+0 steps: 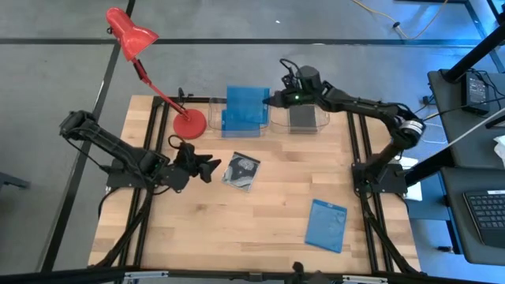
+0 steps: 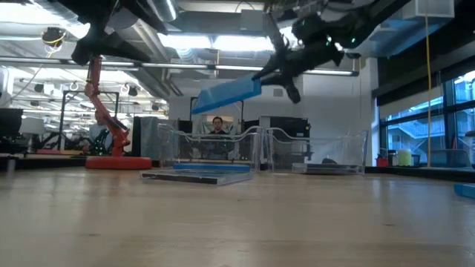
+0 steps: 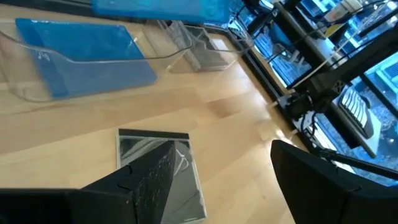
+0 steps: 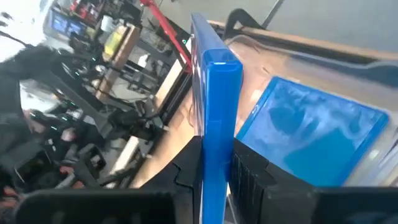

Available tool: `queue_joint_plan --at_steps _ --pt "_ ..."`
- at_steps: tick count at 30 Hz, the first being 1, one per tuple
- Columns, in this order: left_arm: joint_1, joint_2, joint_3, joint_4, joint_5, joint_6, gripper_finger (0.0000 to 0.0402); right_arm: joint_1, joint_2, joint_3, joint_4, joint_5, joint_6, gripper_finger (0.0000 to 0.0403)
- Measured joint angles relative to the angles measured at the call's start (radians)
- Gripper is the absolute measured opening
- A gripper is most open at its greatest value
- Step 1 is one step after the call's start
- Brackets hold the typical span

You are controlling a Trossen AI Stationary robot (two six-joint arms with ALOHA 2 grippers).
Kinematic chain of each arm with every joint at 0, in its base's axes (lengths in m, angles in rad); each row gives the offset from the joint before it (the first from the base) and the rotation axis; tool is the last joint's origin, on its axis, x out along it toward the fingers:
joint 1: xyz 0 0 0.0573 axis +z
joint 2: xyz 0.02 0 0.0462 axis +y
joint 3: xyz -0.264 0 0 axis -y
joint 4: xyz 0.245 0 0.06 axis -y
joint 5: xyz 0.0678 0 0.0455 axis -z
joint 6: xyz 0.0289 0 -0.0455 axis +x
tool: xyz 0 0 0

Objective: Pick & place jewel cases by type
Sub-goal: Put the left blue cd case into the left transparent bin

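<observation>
From above, the right gripper [image 1: 272, 100] hangs over the clear open-topped plastic tray [image 1: 215, 120] at the back of the pale wooden worktop [image 1: 260, 221], fingers pinching a flat solid-blue jewel case [image 1: 248, 101] by its edge. A second blue case [image 1: 239, 122] already lies in that tray. A neighbouring clear tray [image 1: 319, 120] holds a grey case [image 1: 300, 118]. The left gripper [image 1: 211, 167] waits just beside a clear jewel case with a black-and-white printed cover, fingers spread wide. Another blue case [image 1: 327, 225] lies near the front right corner, well apart, and a red desk lamp [image 1: 189, 124] stands just left of the trays.

Down at worktop level, the held blue case [image 2: 226, 95] floats tilted, well above the tray walls [image 2: 260, 141]. Risk, judged from this: released from up there, it could strike a wall or bounce out.

Left wrist view now: the clear case [image 3: 163, 163] lies beyond the left-hand finger, flat on the wood. There is open worktop all round it, though a flat case gives little edge to catch.

Right wrist view: fingers [image 4: 186, 171] clamp the blue case [image 4: 214, 106] on edge, a narrow hold that may let it swing. The blue case in the tray [image 4: 308, 134] lies below and to one side, with room over it.
</observation>
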Motion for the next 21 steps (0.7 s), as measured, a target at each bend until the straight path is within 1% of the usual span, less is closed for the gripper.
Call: queue_joint_plan --at_steps 3,7,9,11,13,15,18,19,21 --pt "0.017 0.0 0.0 0.0 0.003 0.031 0.026 -0.012 0.055 0.02 0.024 -0.064 0.007 0.0064" --pt "0.043 0.0 0.0 0.0 0.007 0.029 0.026 -0.007 0.126 0.114 0.031 -0.083 -0.038 0.0064" --pt "0.054 0.0 0.0 0.0 0.037 0.033 0.026 -0.008 0.159 0.175 0.019 -0.084 -0.068 0.0064" --pt "0.061 0.0 0.0 0.0 0.074 0.041 0.026 -0.01 0.18 0.247 -0.03 -0.084 -0.132 0.0064" --pt "0.064 0.0 0.0 0.0 0.103 0.047 0.026 -0.01 0.191 0.338 -0.144 -0.083 -0.24 0.0064" --pt "0.064 0.0 0.0 0.0 0.114 0.047 0.026 -0.008 0.2 0.442 -0.319 -0.061 -0.364 0.0064" --pt "0.064 0.0 0.0 -0.001 0.115 0.05 0.026 0.003 0.221 0.599 -0.609 0.065 -0.542 0.0064" --pt "0.064 0.0 0.0 0.0 0.115 0.057 0.026 0.008 0.229 0.646 -0.694 0.123 -0.581 0.0064" --pt "0.064 0.0 0.0 -0.001 0.115 0.065 0.026 0.008 0.246 0.733 -0.83 0.197 -0.648 0.0064"
